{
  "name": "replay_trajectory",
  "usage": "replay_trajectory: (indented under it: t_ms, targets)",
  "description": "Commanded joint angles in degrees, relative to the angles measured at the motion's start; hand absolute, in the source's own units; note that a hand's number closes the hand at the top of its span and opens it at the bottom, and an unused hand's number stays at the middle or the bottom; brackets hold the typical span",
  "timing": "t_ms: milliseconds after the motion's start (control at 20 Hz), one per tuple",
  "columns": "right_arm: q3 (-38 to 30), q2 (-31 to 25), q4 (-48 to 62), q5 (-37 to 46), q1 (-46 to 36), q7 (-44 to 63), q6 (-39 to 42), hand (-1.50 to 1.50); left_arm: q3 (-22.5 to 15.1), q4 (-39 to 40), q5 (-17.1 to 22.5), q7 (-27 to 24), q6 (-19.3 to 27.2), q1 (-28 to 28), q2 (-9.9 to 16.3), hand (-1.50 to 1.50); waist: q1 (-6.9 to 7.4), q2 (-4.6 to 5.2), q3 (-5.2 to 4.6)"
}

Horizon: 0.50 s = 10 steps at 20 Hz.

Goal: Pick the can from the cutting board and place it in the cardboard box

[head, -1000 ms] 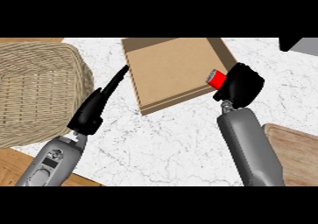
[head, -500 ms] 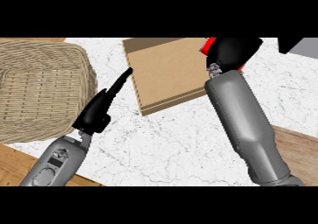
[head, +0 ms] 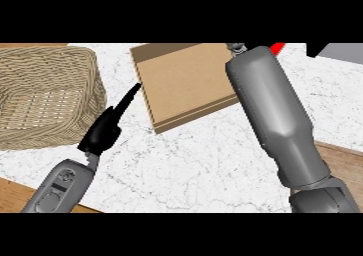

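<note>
White marbled bench (head: pixel 206 160) fills the view, wood showing at its lower corners. Wicker basket (head: pixel 44 95) on the left, not part of the task. Box (head: pixel 185 82) sits top centre, tan cardboard, lying flattish with a fold line near its lower edge; its upper part runs out of view.

Right forearm (head: pixel 276 110) stretches up across the box's right side, all the way to the top edge. Right hand itself is out of view past that edge, so how its fingers stand cannot be told. Only a small red sliver (head: pixel 278 48) shows beside the wrist at the top, probably the can, over or just beyond the box's far right corner. Whether it is held or already set down cannot be seen.

Left hand (head: pixel 106 130) rests between basket and box, fingers straight and pointing up toward the box's left edge, holding nothing.

Board (head: pixel 346 165): brown wood at the right edge, likely the cutting board, no can visible on it.

Progress, as a judgement: pick looks done, carry is at or past the box, release and retreat of the right arm are left.
</note>
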Motion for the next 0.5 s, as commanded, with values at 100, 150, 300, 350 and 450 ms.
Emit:
replay_trajectory:
  t_ms: [100,150,300,350,450]
  targets:
    - [-4.2,0.53,5.14,0.32,-6.25,14.48,6.81,1.5,1.71,2.2,-0.01,-1.15,0.91,0.51,0.6,0.0,-2.42,-0.31,0.13]
    - [-4.21,0.53,6.33,0.33,-5.46,14.49,7.09,1.5,1.24,2.41,-0.17,-1.8,1.13,1.2,0.1,0.0,-2.56,-0.35,0.12]
    - [-7.11,0.53,8.22,-0.82,-4.55,14.5,6.83,1.5,3.11,3.06,0.86,-2.18,0.65,0.88,1.23,0.0,-3.68,-0.5,0.25]
    - [-8.75,0.53,8.37,-1.72,-5.24,14.5,6.05,1.5,2.56,2.83,0.42,-3.21,0.64,1.53,1.3,0.0,-3.07,-0.41,0.26]
    - [-13.35,0.53,7.76,-5.97,-4.19,14.51,3.16,1.5,2.97,3.04,0.7,-3.5,0.82,1.93,1.26,0.0,-2.97,-0.33,0.44]
